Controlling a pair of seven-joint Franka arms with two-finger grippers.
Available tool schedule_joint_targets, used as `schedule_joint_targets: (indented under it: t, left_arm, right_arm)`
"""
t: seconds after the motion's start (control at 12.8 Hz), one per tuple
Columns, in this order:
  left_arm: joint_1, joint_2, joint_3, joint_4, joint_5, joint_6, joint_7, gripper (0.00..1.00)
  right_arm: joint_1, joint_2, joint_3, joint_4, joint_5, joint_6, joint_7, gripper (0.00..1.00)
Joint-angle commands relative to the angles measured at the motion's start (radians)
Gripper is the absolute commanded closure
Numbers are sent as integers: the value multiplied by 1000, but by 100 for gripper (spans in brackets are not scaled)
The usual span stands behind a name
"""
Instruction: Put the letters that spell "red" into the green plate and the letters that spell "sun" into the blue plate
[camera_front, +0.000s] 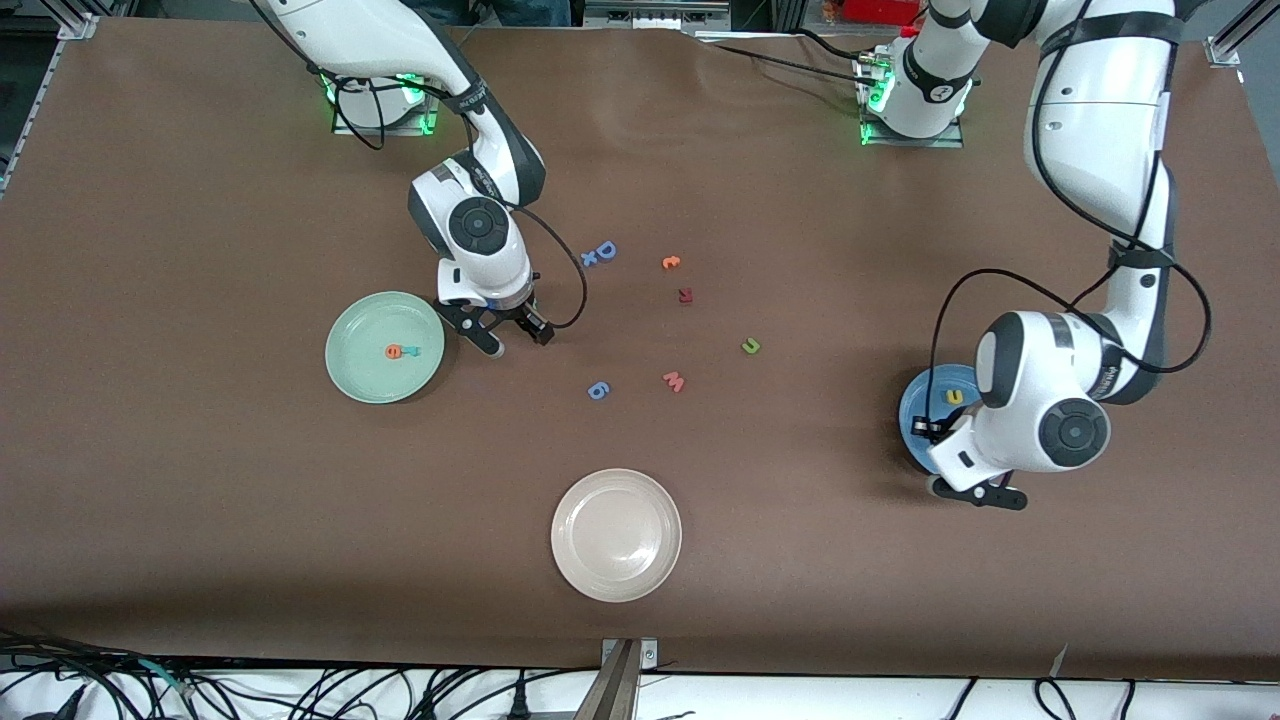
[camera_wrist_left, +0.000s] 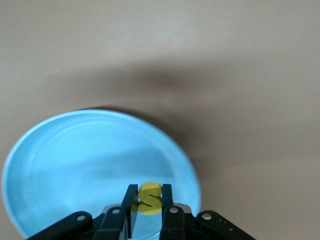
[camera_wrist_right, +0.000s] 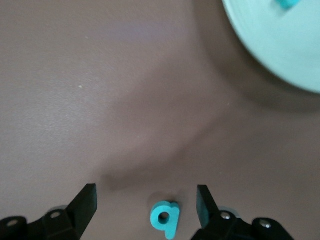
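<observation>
My right gripper (camera_front: 518, 342) is open and low over the table beside the green plate (camera_front: 385, 347). The teal "d" (camera_wrist_right: 165, 217) lies flat on the table between its fingers (camera_wrist_right: 89, 200), touching neither; the front view hides it under the hand. The orange "e" (camera_front: 394, 352) and the teal "r" (camera_front: 411, 351) lie in the green plate (camera_wrist_right: 270, 45). My left gripper (camera_front: 985, 494) hangs over the blue plate (camera_front: 925, 395) and is shut on the yellow "s" (camera_wrist_left: 149, 199) above that blue plate (camera_wrist_left: 75, 160). The yellow "u" (camera_front: 955, 397) lies in the plate. The dark green "n" (camera_front: 751, 346) lies on the table.
Loose on the table's middle are a blue "D" (camera_front: 603, 252), a small orange letter (camera_front: 671, 262), a dark red letter (camera_front: 685, 295), a pink "w" (camera_front: 674, 381) and a small blue letter (camera_front: 598, 390). A cream-white plate (camera_front: 616, 535) sits nearest the front camera.
</observation>
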Motion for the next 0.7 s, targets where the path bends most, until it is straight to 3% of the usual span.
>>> schedule_joint_targets:
  t: [0.0, 0.08, 0.16, 0.23, 0.47, 0.55, 0.63]
  left_arm:
    - [25, -20, -10, -23, 24, -16, 26, 46]
    - [26, -20, -10, -23, 25, -16, 56, 0]
    - [29, -20, -10, -23, 25, -16, 70, 0]
    - [29, -24, -11, -23, 25, -17, 67, 0]
    - [-6, -50, -57, -39, 7, -47, -30, 0]
    - [-15, -63, -92, -53, 9, -45, -107, 0]
    - [-18, -76, -136, -74, 9, -39, -155, 0]
  right_arm:
    - [-5, -13, 36, -46, 13, 32, 46, 12]
    - [-5, -15, 39, -60, 13, 32, 63, 16]
    - [-5, -13, 44, -63, 13, 33, 83, 17]
    - [-5, -13, 57, -63, 13, 33, 93, 27]
    - [-7, -13, 57, -60, 13, 32, 97, 77]
    - [-7, -13, 56, -57, 13, 32, 97, 85]
    - [-7, -15, 56, -54, 13, 27, 97, 85]
